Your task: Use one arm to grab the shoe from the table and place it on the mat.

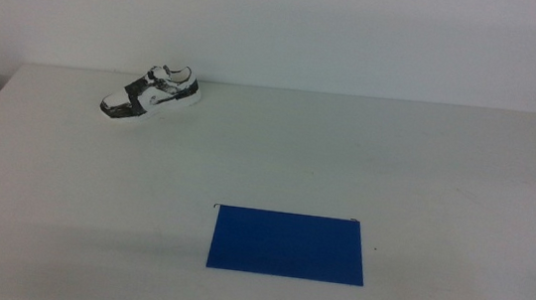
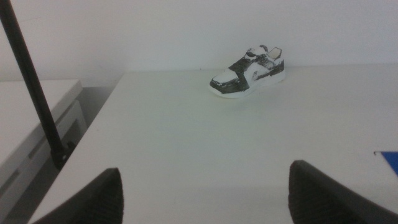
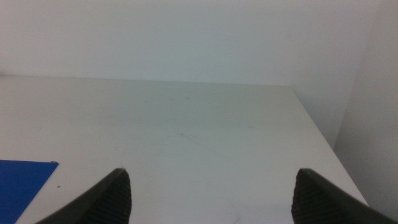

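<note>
Plain white matte worktop (image 1: 426,167): small white-and-black low-top sneaker (image 1: 152,93) far left, well apart from flat royal-blue mat (image 1: 287,244); left hand (image 2: 202,199) spread, right hand (image 3: 208,199) spread; long reach, risking nudging or off-centre pinch.

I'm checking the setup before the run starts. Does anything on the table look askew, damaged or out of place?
Nothing stands out. The shoe stands upright on its sole at the table's far left; the mat lies flat near the front. The left gripper and the right gripper wait open, holding nothing.
</note>
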Motion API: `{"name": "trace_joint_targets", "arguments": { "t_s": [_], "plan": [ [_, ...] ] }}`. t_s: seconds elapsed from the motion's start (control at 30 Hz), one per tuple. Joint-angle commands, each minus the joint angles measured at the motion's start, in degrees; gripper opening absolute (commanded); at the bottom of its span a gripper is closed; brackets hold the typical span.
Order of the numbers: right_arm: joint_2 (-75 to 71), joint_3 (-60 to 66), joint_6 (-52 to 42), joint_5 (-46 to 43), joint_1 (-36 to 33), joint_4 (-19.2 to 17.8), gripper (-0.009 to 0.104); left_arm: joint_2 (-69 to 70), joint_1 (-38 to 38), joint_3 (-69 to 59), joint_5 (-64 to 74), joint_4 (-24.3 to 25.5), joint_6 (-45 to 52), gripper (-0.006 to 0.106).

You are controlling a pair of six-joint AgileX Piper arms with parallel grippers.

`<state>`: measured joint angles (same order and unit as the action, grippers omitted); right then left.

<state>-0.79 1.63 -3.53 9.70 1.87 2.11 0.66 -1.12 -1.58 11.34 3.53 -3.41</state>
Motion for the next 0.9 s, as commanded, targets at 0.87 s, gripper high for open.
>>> {"name": "trace_joint_targets", "arguments": {
  "t_s": [0.87],
  "plan": [
    [-1.21,-0.54,-0.72,-4.55,-0.18,-0.49,0.066,-55.43,3.47,59.30,10.07,-1.36,-0.59,0.088]
  ]
}}
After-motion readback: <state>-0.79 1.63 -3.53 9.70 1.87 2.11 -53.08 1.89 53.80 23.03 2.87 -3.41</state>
